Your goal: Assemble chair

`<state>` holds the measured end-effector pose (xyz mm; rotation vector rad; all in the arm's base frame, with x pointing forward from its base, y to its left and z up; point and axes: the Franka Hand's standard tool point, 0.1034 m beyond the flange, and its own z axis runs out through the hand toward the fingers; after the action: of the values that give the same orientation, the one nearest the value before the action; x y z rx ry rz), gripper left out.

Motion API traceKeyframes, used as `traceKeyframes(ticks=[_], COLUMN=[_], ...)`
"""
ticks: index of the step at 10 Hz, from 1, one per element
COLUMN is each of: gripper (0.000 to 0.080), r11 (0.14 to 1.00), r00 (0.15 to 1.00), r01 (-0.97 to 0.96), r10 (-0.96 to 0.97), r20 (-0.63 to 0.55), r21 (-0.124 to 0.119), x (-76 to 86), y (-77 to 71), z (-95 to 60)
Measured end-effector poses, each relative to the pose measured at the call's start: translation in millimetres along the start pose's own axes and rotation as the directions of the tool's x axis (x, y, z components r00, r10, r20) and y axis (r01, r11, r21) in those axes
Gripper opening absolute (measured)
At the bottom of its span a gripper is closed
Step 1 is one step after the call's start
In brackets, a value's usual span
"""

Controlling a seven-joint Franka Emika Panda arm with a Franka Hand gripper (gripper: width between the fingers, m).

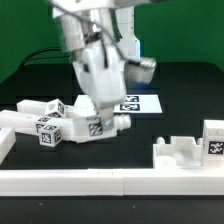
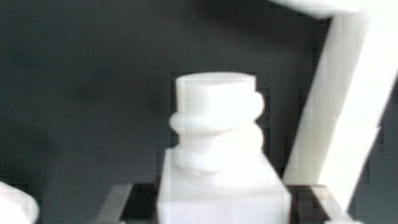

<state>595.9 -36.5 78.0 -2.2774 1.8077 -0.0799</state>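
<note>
In the wrist view my gripper (image 2: 222,208) is shut on a white chair leg (image 2: 217,130). The leg is a square bar ending in a round peg, and it stands out from between the dark pads (image 2: 139,205). In the exterior view the gripper (image 1: 93,108) is low over a cluster of white tagged chair parts (image 1: 48,128) at the exterior view's left. The tagged bar (image 1: 100,124) in its fingers is the held leg. The near fingertip shows there, against the leg's side. The long white border rail (image 2: 342,100) lies beside the held leg.
The marker board (image 1: 136,102) lies behind the gripper. A notched white chair piece (image 1: 182,150) and a tagged block (image 1: 212,140) sit at the exterior view's right. The long white border rail (image 1: 100,181) runs along the front.
</note>
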Motion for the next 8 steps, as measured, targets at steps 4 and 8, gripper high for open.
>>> traceKeyframes(ticks=[4, 8], gripper=[0.0282, 0.0284], r11=[0.958, 0.849], r00=[0.958, 0.849], r01=[0.287, 0.528], r10=[-0.287, -0.528], r20=[-0.001, 0.026], r21=[-0.01, -0.025], x=[-22.4, -51.2], y=[1.2, 30.2], z=[-13.9, -17.6])
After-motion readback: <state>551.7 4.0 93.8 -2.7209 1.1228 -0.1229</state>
